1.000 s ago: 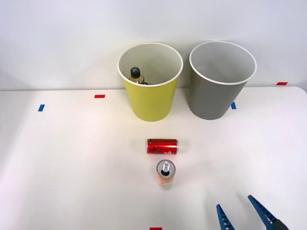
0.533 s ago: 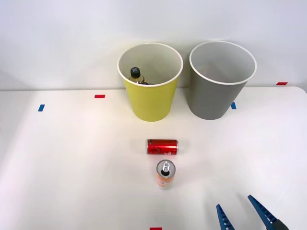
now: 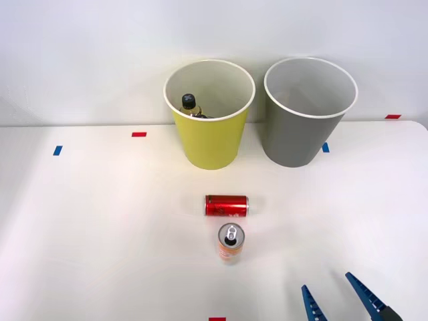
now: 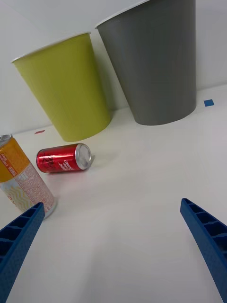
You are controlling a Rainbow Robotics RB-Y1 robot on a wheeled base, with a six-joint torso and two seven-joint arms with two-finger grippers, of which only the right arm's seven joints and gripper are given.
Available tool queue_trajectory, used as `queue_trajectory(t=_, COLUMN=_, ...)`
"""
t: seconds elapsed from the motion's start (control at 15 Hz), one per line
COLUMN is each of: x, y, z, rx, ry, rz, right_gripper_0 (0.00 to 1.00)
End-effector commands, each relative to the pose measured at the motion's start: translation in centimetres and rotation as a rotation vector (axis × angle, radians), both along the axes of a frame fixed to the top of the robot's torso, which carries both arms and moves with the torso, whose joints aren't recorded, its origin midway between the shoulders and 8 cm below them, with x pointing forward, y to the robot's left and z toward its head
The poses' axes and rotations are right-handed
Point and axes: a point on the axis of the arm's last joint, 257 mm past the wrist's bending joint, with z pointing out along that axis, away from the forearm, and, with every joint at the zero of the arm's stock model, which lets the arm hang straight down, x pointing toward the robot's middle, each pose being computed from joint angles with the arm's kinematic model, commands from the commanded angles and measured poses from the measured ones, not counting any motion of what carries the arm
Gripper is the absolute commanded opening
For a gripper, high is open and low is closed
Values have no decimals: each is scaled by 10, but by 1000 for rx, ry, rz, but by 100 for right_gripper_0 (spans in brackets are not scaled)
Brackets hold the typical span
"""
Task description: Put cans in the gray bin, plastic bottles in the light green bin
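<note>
White tabletop (image 3: 100, 221) runs back to a pale wall, with small red and blue tape marks scattered along its far edge and one red mark at the near edge.

At the centre of the front view the red can (image 3: 227, 205) lies on its side, its long axis running from 9 to 3 o'clock and its silver bottom toward 3 o'clock. Just beside it, at 6 o'clock, the orange and white can (image 3: 231, 243) stands upright with its pull tab up; the two are close, and I cannot tell whether they touch.

At 12 o'clock from the red can, well apart from it, stands the light green bin (image 3: 210, 127), upright with a white rim and white inside. A clear plastic bottle (image 3: 190, 104) with a black cap rests inside it, leaning against the wall on the 9 o'clock side. Just beside that bin, at its 3 o'clock, stands the gray bin (image 3: 302, 127), also upright.

From the standing can, the right gripper (image 3: 334, 294) sits toward 4 o'clock, at the near edge of the table. Its blue ribbed fingers (image 4: 19, 236) are spread wide and hold nothing. In the right wrist view, the orange and white can stands just beside one fingertip.
</note>
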Motion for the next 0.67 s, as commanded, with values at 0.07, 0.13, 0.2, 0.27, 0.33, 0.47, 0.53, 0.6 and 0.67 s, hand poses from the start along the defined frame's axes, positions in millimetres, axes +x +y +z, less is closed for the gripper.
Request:
queue_trajectory(t=0.07, x=0, y=0, z=0, rx=0, ry=0, rz=0, right_gripper_0=100)
queue_trajectory(t=0.13, x=-2, y=-2, z=-16, rx=8, ry=37, rz=-13, right_gripper_0=100)
queue_trajectory(t=0.2, x=1, y=-2, z=-16, rx=31, ry=32, rz=-13, right_gripper_0=100)
queue_trajectory(t=0.27, x=3, y=-1, z=-13, rx=73, ry=23, rz=-18, right_gripper_0=100)
queue_trajectory(t=0.33, x=3, y=6, z=-7, rx=66, ry=1, rz=13, right_gripper_0=100)
queue_trajectory(t=0.47, x=1, y=15, z=7, rx=-23, ry=-87, rz=33, right_gripper_0=100)
queue_trajectory(t=0.53, x=0, y=17, z=12, rx=-69, ry=-127, rz=27, right_gripper_0=100)
queue_trajectory(t=0.6, x=-4, y=19, z=14, rx=-109, ry=-151, rz=20, right_gripper_0=100)
queue_trajectory(t=0.67, x=-10, y=23, z=16, rx=-140, ry=-173, rz=27, right_gripper_0=100)
